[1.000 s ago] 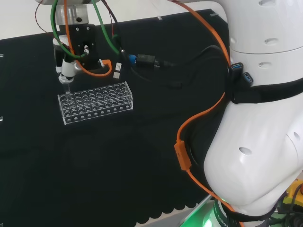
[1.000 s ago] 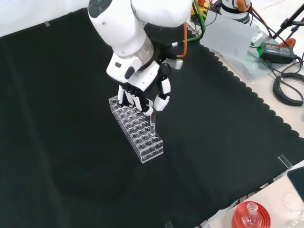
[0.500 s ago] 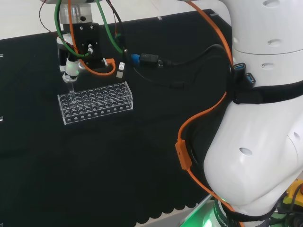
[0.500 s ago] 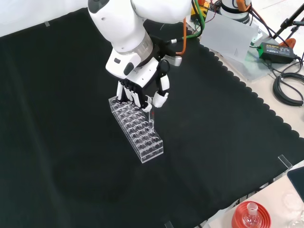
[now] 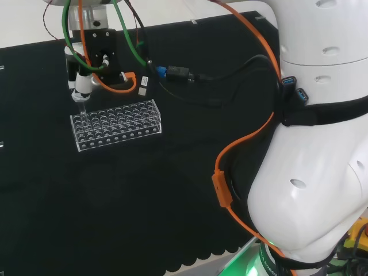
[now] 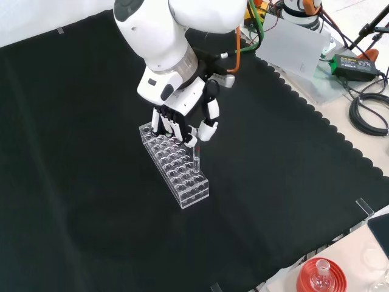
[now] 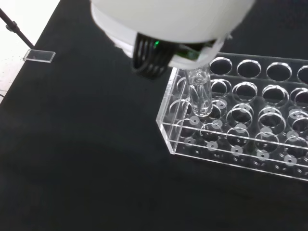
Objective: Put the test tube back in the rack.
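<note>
While the test tube is standing upright over the end of the rack, its rounded bottom is sitting in one of the holes near the rack's corner, as the wrist view shows; whether it is reaching the rack's lower plate cannot be told. In the front view the tube is showing as a thin clear rod at the near right side of the rack, just below the hand. The hand is grasping the tube's top, with its fingers curling down around it. In the head view the hand is hanging above the left end of the rack, and the tube is running down from it into the rack's far left corner.

The rack, a clear block with rows of round holes, is lying flat on the black cloth. Green, orange and black cables are trailing across the cloth toward the arm. Off the cloth's near right corner in the front view, a small glass flask is sitting on a red stand.
</note>
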Robot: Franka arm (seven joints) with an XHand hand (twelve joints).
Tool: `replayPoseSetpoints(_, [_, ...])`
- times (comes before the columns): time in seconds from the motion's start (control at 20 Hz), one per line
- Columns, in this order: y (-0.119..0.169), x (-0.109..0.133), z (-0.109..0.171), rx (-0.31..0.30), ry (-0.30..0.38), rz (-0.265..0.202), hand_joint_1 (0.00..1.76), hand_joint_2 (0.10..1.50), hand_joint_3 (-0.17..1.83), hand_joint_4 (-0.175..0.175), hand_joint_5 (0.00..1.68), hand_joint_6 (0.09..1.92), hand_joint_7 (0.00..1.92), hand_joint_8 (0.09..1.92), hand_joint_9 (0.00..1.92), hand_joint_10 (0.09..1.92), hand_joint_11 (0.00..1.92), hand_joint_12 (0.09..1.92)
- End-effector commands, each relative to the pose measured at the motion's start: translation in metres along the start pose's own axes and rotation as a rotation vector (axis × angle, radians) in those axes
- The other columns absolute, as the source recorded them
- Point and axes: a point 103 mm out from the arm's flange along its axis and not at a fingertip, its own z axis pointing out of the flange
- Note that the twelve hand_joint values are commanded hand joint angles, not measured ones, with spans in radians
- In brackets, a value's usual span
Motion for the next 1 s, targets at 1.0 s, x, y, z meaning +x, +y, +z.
replayPoseSetpoints(1.0, [0.0014, -0.0034, 0.0056, 0.02, 0.0, 0.005, 1.33, 0.5, 0.87, -0.131, 1.29, 0.63, 1.55, 0.35, 1.23, 0.52, 0.68, 1.3])
